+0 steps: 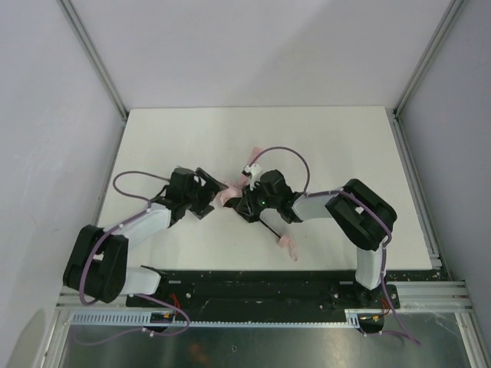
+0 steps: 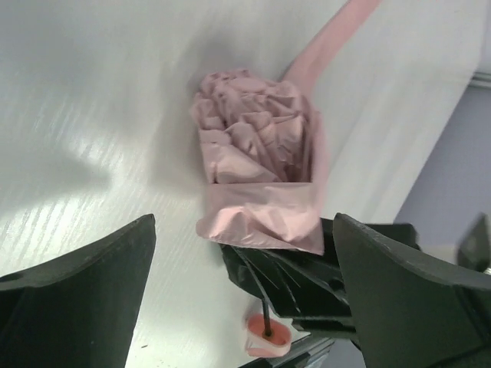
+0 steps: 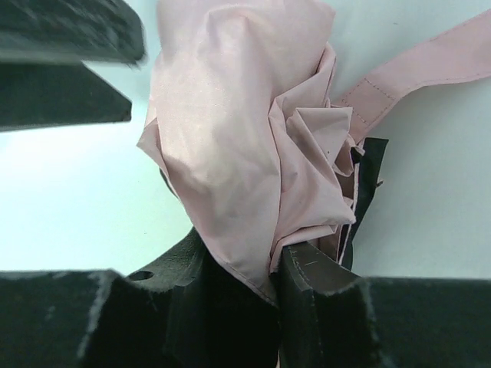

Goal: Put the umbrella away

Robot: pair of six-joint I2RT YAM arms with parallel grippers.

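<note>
The white table point(image 1: 192, 130) sits between grey walls point(image 1: 46, 92). The pink umbrella point(image 1: 227, 198) lies in the middle of the table. The left gripper point(image 1: 209, 193) is spread wide, just left of it. The right gripper point(image 1: 245, 203) pinches its pink cloth.

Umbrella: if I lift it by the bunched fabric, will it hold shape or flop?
Likely floppy: the umbrella fabric is loosely crumpled, so it may sag or slip from the right claw pinching it. Its loose strap would probably trail. The thin shaft likely stays stiff.
</note>
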